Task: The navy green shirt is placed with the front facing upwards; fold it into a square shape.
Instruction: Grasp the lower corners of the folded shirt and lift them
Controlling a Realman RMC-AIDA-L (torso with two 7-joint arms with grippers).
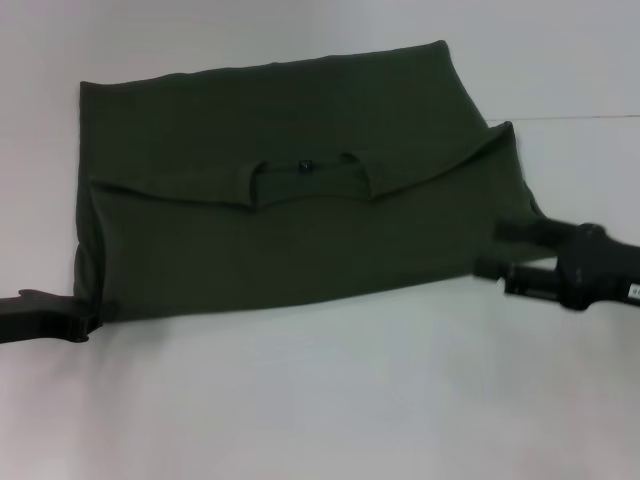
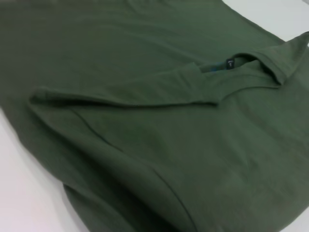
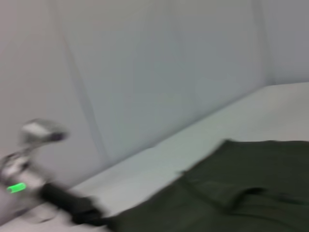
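Across the white table (image 1: 330, 400) the navy green shirt (image 1: 300, 230) lies partly folded, long axis left to right, collar (image 1: 305, 170) near its middle. Left gripper (image 1: 80, 322) touches the near-left corner, closed. Right gripper (image 1: 492, 250), fingers spread and empty, sits just beside the right edge. Nothing stands between either gripper and the cloth

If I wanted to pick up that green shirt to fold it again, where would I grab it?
Probably at the two near corners of the navy green shirt, coming in low from each side. It lies flat, already folded once, with the collar on top, so only the edges offer a lip. The left gripper and right gripper sit there.
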